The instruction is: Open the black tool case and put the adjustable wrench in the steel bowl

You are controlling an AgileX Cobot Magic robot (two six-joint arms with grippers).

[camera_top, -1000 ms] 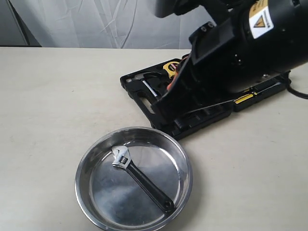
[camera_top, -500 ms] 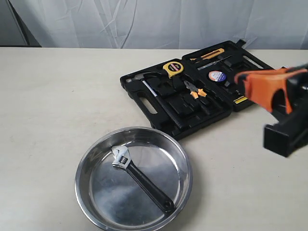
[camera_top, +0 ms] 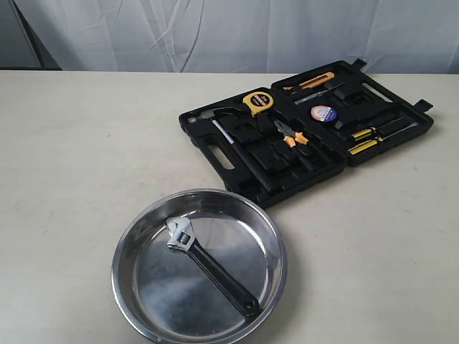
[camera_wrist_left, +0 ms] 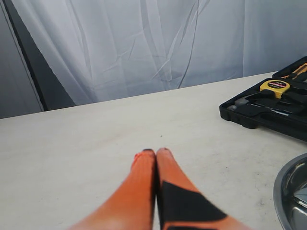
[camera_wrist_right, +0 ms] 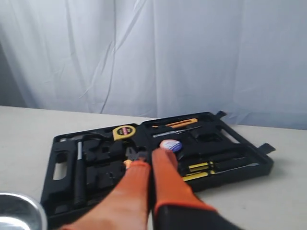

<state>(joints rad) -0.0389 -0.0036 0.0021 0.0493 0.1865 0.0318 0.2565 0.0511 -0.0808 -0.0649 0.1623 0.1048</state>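
The black tool case [camera_top: 237, 154] lies open on the table, lid flat behind it, also seen in the right wrist view [camera_wrist_right: 64, 184] and at the edge of the left wrist view [camera_wrist_left: 261, 120]. The adjustable wrench [camera_top: 208, 265] lies inside the steel bowl [camera_top: 133, 287], silver head toward the case. The bowl's rim shows in the left wrist view [camera_wrist_left: 280, 194] and right wrist view [camera_wrist_right: 33, 211]. Neither arm appears in the exterior view. My left gripper [camera_wrist_left: 156, 152] is shut and empty above bare table. My right gripper [camera_wrist_right: 149, 158] is shut and empty, in front of the case.
In the case sit a yellow tape measure [camera_top: 259, 100], orange-handled pliers [camera_top: 292, 135], yellow-handled screwdrivers [camera_top: 366, 142], a hammer [camera_top: 237, 143], a tape roll [camera_top: 323, 112] and a utility knife [camera_top: 310, 83]. A white curtain [camera_top: 229, 32] hangs behind the table.
The right arm, which covered the case a second ago, has pulled away to the right and left the exterior view. Wrench, bowl and case have not moved.
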